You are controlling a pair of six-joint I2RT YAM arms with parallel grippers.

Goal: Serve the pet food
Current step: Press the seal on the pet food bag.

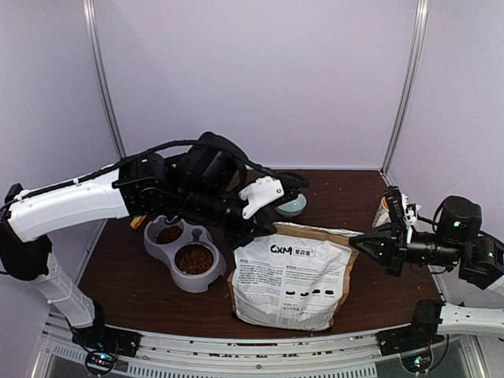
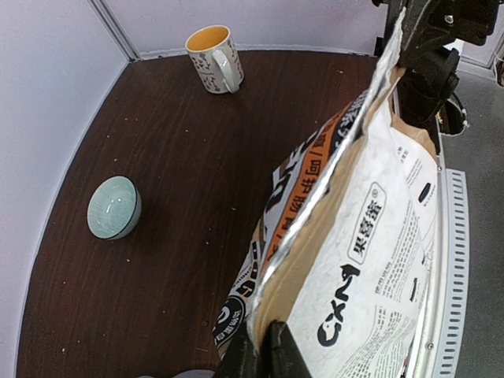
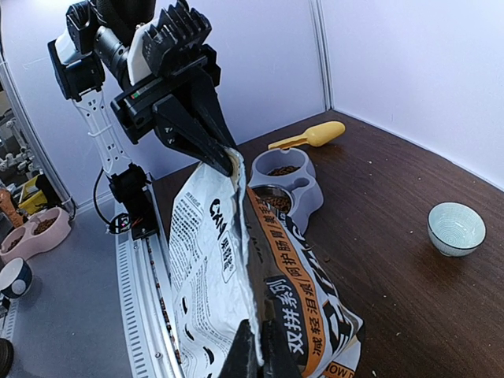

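Dark-brown kibble (image 1: 194,258) fills both wells of the grey double bowl (image 1: 206,277) at the left; the kibble also shows in the right wrist view (image 3: 276,197). The silver-white printed bag (image 1: 291,276) stands at the table's front middle. My left gripper (image 1: 260,231) is shut on the bag's top left corner, seen in the left wrist view (image 2: 264,346). My right gripper (image 1: 356,243) is shut on the bag's top right corner, seen in the right wrist view (image 3: 258,346). The bag's mouth is stretched between them.
A pale green bowl (image 1: 293,206) sits behind the bag. A mug with an orange inside (image 2: 214,57) stands at the far right edge. A yellow scoop (image 3: 309,137) lies beside the double bowl. Walls close the back and sides.
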